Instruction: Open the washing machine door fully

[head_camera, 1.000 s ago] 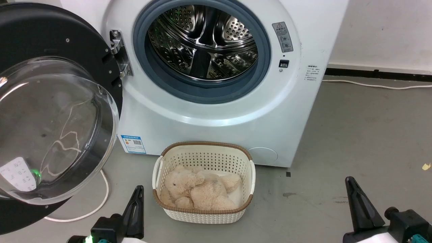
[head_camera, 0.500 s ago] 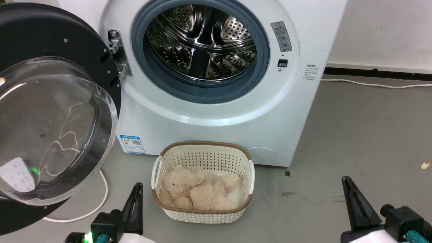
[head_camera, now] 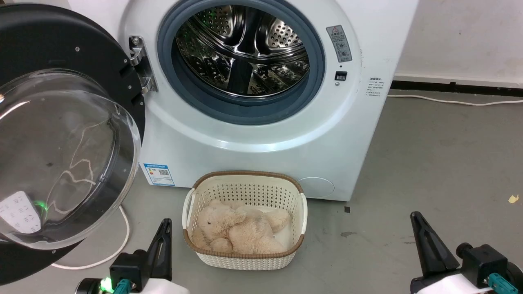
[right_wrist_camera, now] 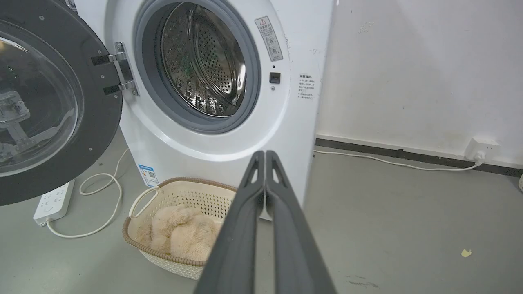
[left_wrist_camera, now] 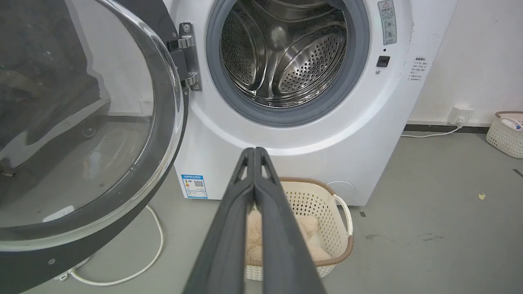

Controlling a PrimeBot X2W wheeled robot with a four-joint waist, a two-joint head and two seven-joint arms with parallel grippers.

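The white washing machine [head_camera: 261, 134] stands ahead with its steel drum [head_camera: 245, 49] exposed inside the blue-grey gasket. Its glossy black washing machine door [head_camera: 61, 143] with the clear glass bowl is swung wide to the left on the metal hinge [head_camera: 141, 65]; it appears too in the left wrist view [left_wrist_camera: 81, 134] and the right wrist view [right_wrist_camera: 49, 106]. My left gripper [head_camera: 165, 222] sits low near the door's lower edge, shut and empty, fingers together [left_wrist_camera: 254, 152]. My right gripper [head_camera: 414, 215] is low at the right, shut and empty [right_wrist_camera: 264, 154], away from the machine.
A cream woven basket [head_camera: 245, 259] holding a beige plush toy [head_camera: 237, 228] sits on the grey floor before the machine. A white cable [head_camera: 122, 237] loops under the door, running to a power strip [right_wrist_camera: 53, 200]. Another basket [left_wrist_camera: 506, 134] stands at the wall.
The whole head picture has shifted slightly left and up, so the camera moved. Both grippers stay shut, low in the picture. The door stays swung wide.
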